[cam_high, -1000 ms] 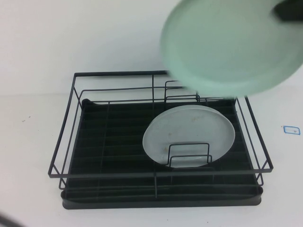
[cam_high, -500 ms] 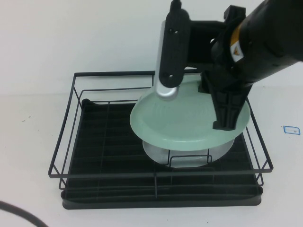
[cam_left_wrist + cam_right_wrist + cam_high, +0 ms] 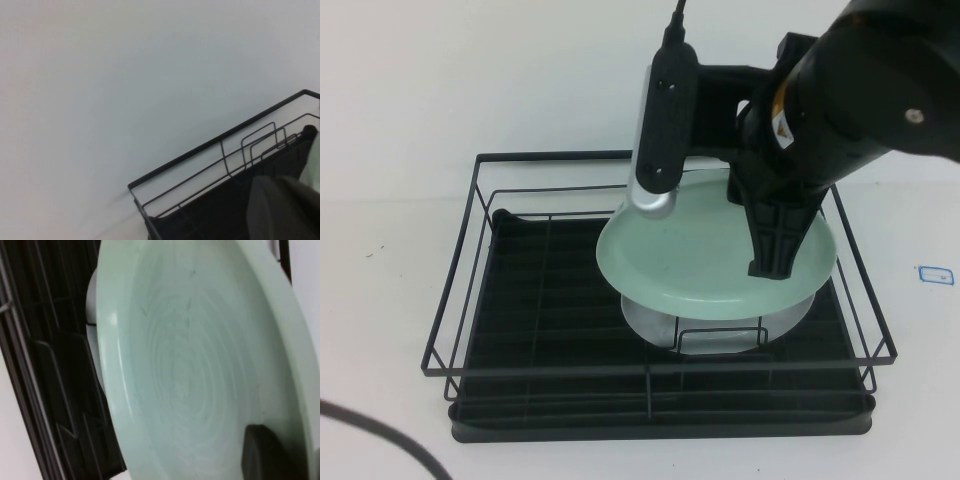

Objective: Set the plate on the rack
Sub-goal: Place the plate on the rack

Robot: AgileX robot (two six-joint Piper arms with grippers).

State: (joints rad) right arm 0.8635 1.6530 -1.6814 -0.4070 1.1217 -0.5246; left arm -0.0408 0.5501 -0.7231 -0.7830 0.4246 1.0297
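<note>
Right end effector [image 3: 775, 262] is gripping the plate [image 3: 700, 255] by its rim, nearly flat over the rack's [image 3: 470, 215] right half, above a white plate [image 3: 720, 330]. Next: tilt upright, slot in. Left end effector's clenched, out of view.

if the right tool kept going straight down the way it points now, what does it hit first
Probably the white plate leaning in the dish rack. The right tool is shut on the mint-green plate, which would touch it first, though depth is unclear.
</note>
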